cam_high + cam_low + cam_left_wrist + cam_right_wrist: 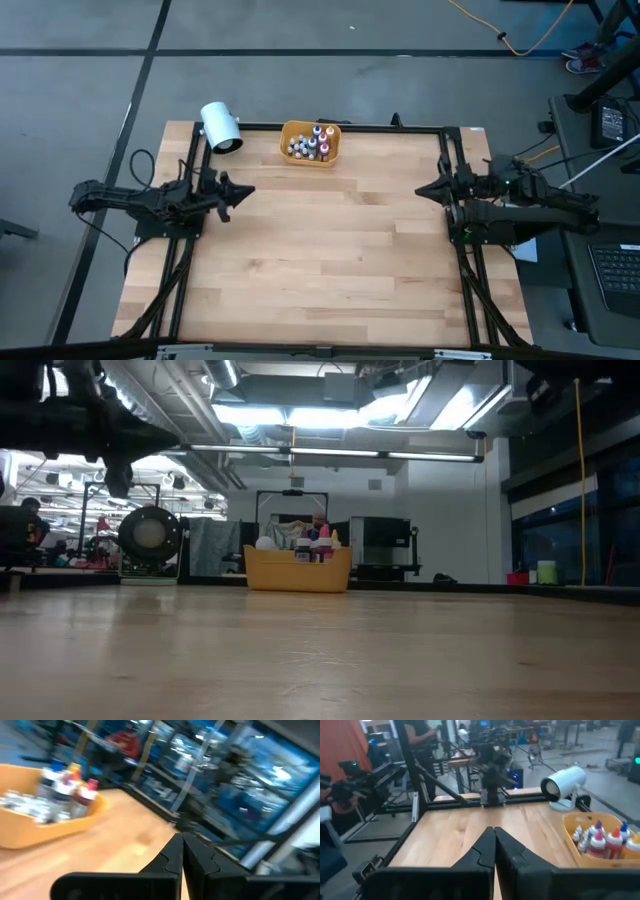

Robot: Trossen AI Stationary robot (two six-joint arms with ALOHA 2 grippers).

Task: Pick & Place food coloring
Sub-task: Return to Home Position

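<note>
Nearest is the wooden table, a light plank top set in a black frame with one arm based at each side edge. About midway back on the left side, the left gripper points inward across the board and is held above it. Its two dark fingers are pressed together along their length and hold nothing. Opposite, at like depth on the right side, the right gripper points inward toward the left one and is well apart from it. Its fingertips likewise meet with no gap and carry nothing. Farther back, near the far edge and a little left of centre, stands the yellow-orange bin. The food coloring bottles are inside it, packed close together with caps up. Their tops show above the rim in the low view, with red, blue and orange caps among them. Every bottle in view lies within the bin's walls. To the left of the bin and apart from it, at the far-left corner, a white cylinder sits tilted, its dark open end turned toward the table. Beyond the far edge is a room with ceiling strip lights and dark frames. In the right wrist view a person stands behind the table's left side, the details indistinct.
</note>
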